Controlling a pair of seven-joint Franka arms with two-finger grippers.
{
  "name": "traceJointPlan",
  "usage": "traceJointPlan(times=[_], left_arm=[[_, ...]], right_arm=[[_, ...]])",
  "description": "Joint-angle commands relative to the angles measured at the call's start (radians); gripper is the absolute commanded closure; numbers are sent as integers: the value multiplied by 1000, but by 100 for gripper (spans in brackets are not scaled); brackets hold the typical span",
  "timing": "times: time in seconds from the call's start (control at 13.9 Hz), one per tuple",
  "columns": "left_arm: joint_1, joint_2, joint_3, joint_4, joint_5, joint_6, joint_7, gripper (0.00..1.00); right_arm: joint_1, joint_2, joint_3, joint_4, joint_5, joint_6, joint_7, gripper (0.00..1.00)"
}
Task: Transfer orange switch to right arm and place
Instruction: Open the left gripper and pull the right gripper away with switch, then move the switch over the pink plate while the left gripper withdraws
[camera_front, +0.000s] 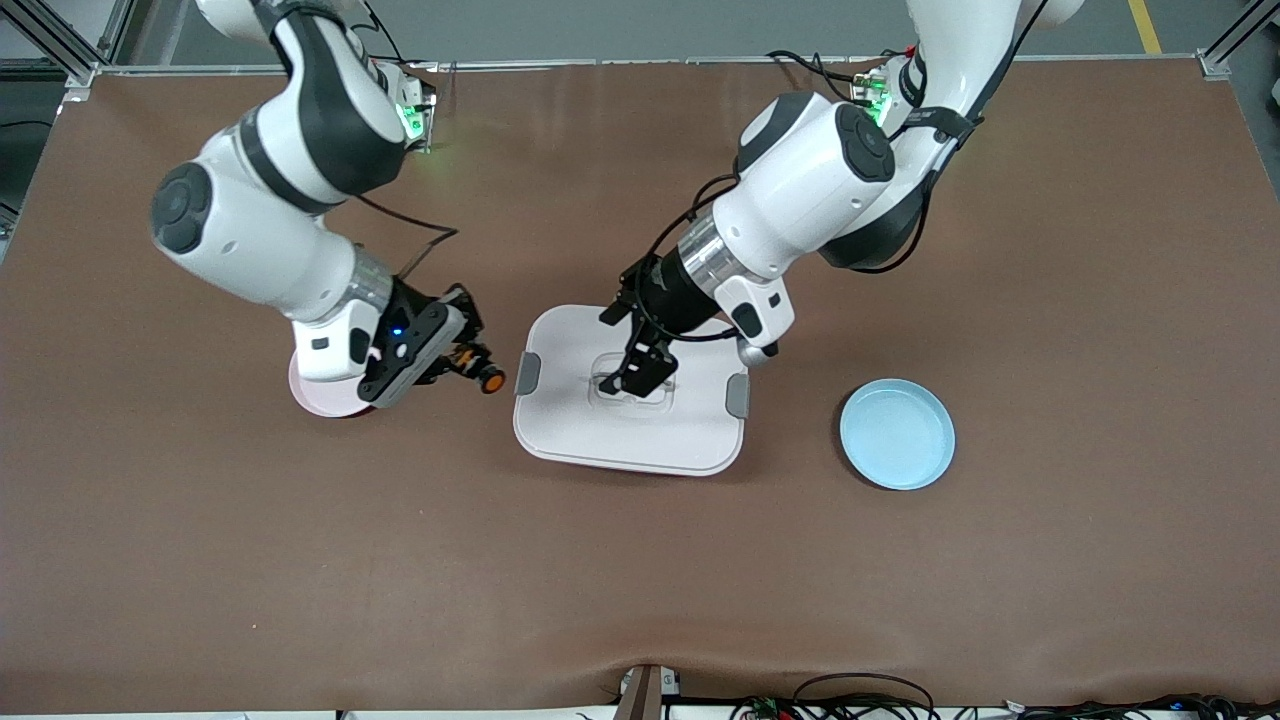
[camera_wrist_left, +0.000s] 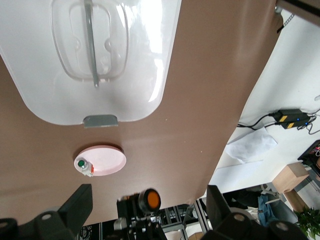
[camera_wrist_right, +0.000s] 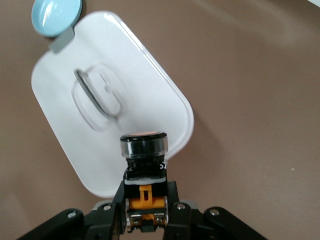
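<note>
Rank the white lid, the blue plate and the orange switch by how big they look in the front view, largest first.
1. white lid
2. blue plate
3. orange switch, smallest by far, held in the right gripper; being up in the air does not change the order.

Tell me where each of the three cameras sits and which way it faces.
Front view: high, across the table, facing both arms' bases.
Left wrist view: over the white lid, own open left gripper showing.
Right wrist view: right gripper shut on the orange switch.
Shared: lid, switch; pink plate in the front and left wrist views.
</note>
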Motion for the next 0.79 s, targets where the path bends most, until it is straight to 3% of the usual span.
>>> traceJointPlan(times=[0.0,0.14,0.43,0.72], left_arm=[[35,-76,-1,-120,18,-1,31,0],[55,-102,-1,-178,18,-23,106,0],[111,-147,-1,-242,18,-130,281,0],[170,-198,1,-308,102,-204,507,0]], right_arm=[[-78,1,14,11,-116,-67,-187,100],[-112,1,14,0,-190,-92,-278,100],[-167,-2,14,-90,-252,-61,-379,100],[-227,-30,14,-259,-281,96,-537,100]])
